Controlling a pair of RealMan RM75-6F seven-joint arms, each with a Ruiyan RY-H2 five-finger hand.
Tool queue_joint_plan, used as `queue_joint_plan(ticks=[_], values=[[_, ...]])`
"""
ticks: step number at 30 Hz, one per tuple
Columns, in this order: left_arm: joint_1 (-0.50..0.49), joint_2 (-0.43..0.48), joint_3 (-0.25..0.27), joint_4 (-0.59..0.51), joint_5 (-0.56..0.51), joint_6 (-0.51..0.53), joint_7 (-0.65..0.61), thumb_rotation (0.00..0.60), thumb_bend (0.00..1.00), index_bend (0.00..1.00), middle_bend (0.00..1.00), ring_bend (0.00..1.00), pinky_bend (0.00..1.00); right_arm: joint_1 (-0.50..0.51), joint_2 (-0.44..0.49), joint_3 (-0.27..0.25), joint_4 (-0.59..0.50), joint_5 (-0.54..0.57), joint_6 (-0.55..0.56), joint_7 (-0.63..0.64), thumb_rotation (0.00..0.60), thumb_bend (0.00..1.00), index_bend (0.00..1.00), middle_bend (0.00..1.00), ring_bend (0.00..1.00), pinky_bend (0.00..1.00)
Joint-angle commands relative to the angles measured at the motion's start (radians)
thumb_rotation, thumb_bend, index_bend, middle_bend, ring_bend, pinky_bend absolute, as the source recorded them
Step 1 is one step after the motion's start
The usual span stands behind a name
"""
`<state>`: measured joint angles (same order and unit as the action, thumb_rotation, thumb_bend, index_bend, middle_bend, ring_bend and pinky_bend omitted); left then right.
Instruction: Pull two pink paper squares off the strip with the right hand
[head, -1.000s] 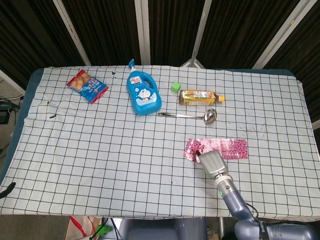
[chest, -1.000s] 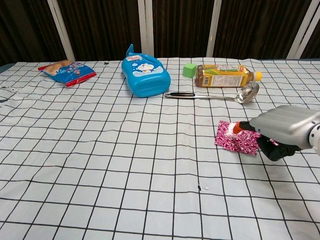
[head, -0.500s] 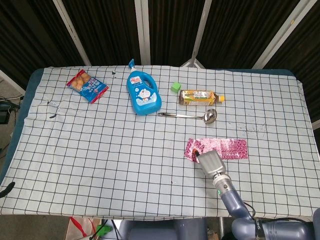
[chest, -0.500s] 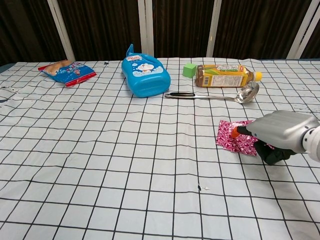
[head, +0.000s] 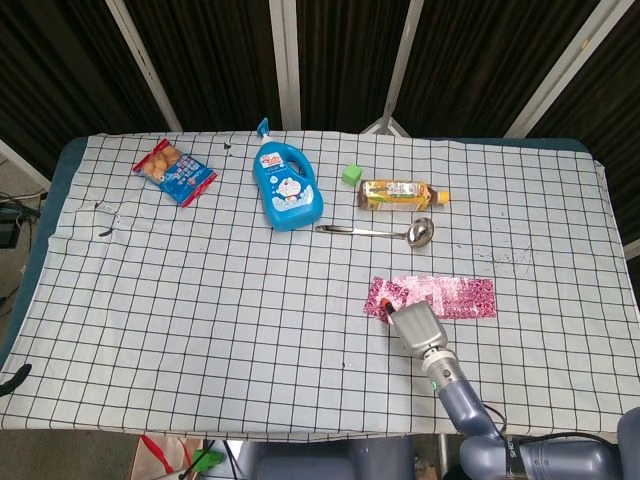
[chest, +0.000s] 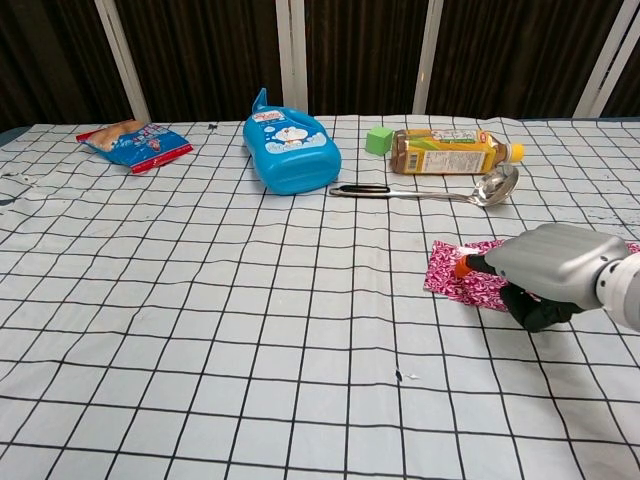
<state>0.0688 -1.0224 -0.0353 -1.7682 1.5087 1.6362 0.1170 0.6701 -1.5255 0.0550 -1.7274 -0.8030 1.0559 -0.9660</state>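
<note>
Since a second ago a separate square at the near-left end of the glittery pink paper strip (head: 432, 297) has slid left with my right hand (head: 419, 325), away from the steel ladle (head: 379, 231) beyond it. My fingertips (chest: 464, 267) press on that square; whether they pinch it, I cannot tell. The strip itself has not dragged along. All but a fingertip of my left hand is out of sight.

Ladle (head: 380, 231) just before bottle (head: 400, 194)

Shiny metal ladle (head: 385, 231) on matt checked cloth (head: 200, 300)
</note>
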Motion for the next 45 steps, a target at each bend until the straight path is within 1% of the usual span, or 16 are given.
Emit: queue_joint_plan(ticks=[1,11,18,34,40,45], values=[[0.0,0.001,0.0,0.0,0.0,0.0,-0.002,0.6,0.28,0.14,0.0,0.0,0.08,0.009,-0.011,-0.001,-0.004,0.004,0.005,-0.007,0.6,0.85,0.17,0.85,0.87,0.69],[0.0,0.009,-0.001,0.004,-0.004,-0.002,-0.024,0.6,0.28,0.14,0.0,0.0,0.08,0.035,-0.055,-0.006,-0.006,0.029,0.031,-0.036,0.6,0.85,0.17,0.85,0.87,0.69],[0.0,0.011,-0.001,0.005,-0.003,-0.001,-0.03,0.6,0.27,0.14,0.0,0.0,0.08,0.062,-0.081,0.0,-0.012,0.048,0.043,-0.061,0.6,0.85,0.17,0.85,0.87,0.69],[0.001,0.018,-0.002,0.009,-0.005,0.001,-0.051,0.6,0.28,0.15,0.0,0.0,0.08,0.114,-0.144,0.007,-0.055,0.061,0.092,-0.12,0.6,0.85,0.17,0.85,0.88,0.69],[0.0,0.018,-0.003,0.011,-0.008,-0.002,-0.052,0.6,0.28,0.15,0.0,0.0,0.08,0.121,-0.135,0.022,-0.081,0.063,0.125,-0.124,0.6,0.85,0.17,0.85,0.88,0.69],[-0.001,0.017,-0.003,0.01,-0.009,-0.005,-0.047,0.6,0.28,0.15,0.0,0.0,0.08,0.107,-0.091,0.021,-0.108,0.054,0.153,-0.102,0.6,0.85,0.17,0.85,0.88,0.7]])
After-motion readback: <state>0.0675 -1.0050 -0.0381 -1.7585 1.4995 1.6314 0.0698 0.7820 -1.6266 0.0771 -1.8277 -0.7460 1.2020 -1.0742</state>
